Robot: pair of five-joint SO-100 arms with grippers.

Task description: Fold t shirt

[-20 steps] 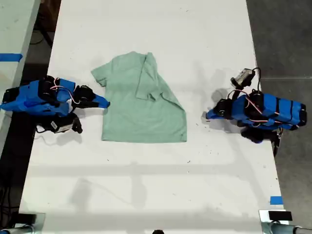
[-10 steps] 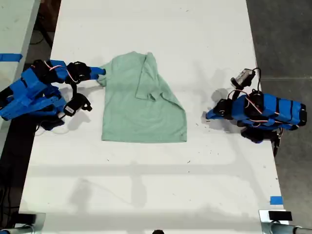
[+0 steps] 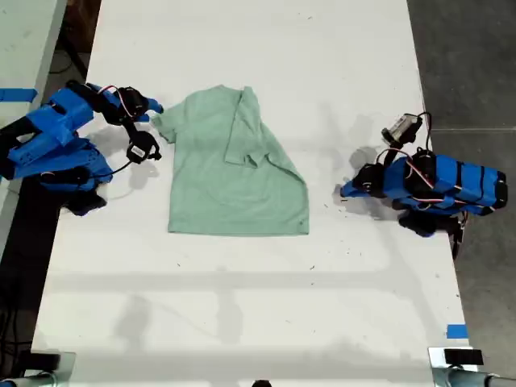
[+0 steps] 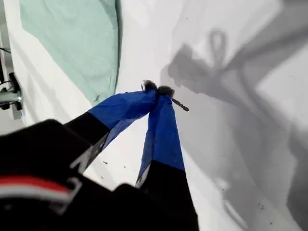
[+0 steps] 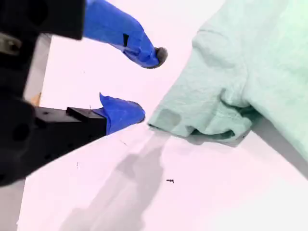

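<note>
**A:** Where does the t shirt lie, and which of my grippers is closer to it?

**B:** It lies flat on the white table, a little toward the exterior view's left of the middle. One side is already folded in over the body, making a diagonal edge toward the exterior view's right. The sleeve on the exterior view's left sticks out unfolded. My second gripper is the near one: its tips sit just beside that sleeve's hem, on the exterior view's left of it. My first gripper rests well apart from the cloth, off the exterior view's right edge of the shirt.

**A:** And the fingers?

**B:** On my second gripper they stand apart, a clear gap between the two blue tips, nothing held; in the second wrist view the hem is right in front of that gap, not yet between the tips. On my first gripper the tips meet, pressed together on nothing, with only a strip of shirt in sight beyond.

**A:** So the move turns on what?

**B:** I judge the sleeve lies straight ahead of the parted tips, toward the exterior view's right; a short advance should bring the hem between them.
</note>
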